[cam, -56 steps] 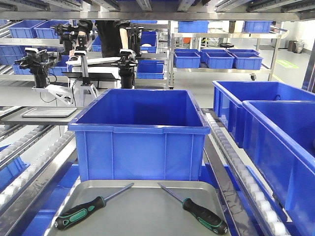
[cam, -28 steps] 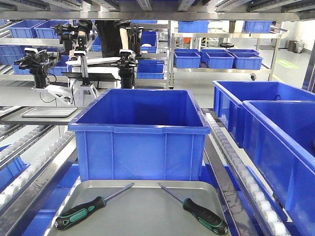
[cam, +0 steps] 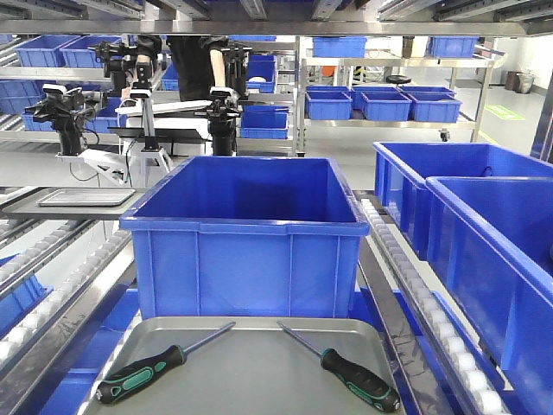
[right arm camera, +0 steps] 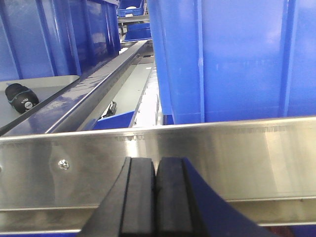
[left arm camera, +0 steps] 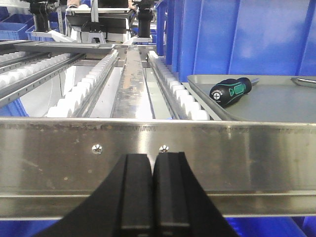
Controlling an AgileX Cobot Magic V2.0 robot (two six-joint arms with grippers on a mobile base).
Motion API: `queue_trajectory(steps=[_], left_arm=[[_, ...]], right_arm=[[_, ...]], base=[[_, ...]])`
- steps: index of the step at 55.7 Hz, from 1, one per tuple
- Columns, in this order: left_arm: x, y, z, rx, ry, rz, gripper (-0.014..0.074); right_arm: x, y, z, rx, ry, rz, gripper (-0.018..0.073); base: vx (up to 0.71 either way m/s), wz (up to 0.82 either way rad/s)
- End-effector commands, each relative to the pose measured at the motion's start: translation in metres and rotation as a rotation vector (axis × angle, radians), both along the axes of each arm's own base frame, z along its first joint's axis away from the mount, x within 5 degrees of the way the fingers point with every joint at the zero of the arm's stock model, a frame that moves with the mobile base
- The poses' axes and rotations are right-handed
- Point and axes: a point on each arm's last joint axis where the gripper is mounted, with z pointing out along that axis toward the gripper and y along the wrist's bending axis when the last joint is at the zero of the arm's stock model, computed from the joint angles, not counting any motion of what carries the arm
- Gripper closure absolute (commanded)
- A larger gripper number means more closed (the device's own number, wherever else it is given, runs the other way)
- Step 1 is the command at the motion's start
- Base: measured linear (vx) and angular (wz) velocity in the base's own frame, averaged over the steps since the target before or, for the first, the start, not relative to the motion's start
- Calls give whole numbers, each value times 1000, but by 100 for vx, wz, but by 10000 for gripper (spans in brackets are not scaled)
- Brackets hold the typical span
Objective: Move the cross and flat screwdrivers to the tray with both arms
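Two black-and-green screwdrivers lie in the grey metal tray (cam: 251, 380) at the bottom of the front view, the left one (cam: 143, 374) and the right one (cam: 359, 379), shafts pointing away toward the blue bin. The left one's handle shows in the left wrist view (left arm camera: 230, 92), and the right one's handle end shows in the right wrist view (right arm camera: 19, 98). My left gripper (left arm camera: 153, 160) is shut and empty, low in front of a steel rail. My right gripper (right arm camera: 156, 165) is shut and empty, also in front of a steel rail. Neither gripper shows in the front view.
A deep blue bin (cam: 246, 233) stands just behind the tray. Two more blue bins (cam: 484, 233) sit on the right. Roller conveyor lanes (left arm camera: 84, 86) run on both sides. A steel rail (left arm camera: 158, 140) crosses in front of each gripper. Another robot rig (cam: 138, 104) stands behind.
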Motion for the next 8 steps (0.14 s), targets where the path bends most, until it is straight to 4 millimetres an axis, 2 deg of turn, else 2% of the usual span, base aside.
queue_trajectory(steps=[1,8], left_arm=[[1,1,15,-22,-92,10,603],[1,1,15,-22,-92,10,603]], right_arm=[[1,0,5,-10,-81,-1,567],[1,0,5,-10,-81,-1,567]], base=[[0,0],[0,0]])
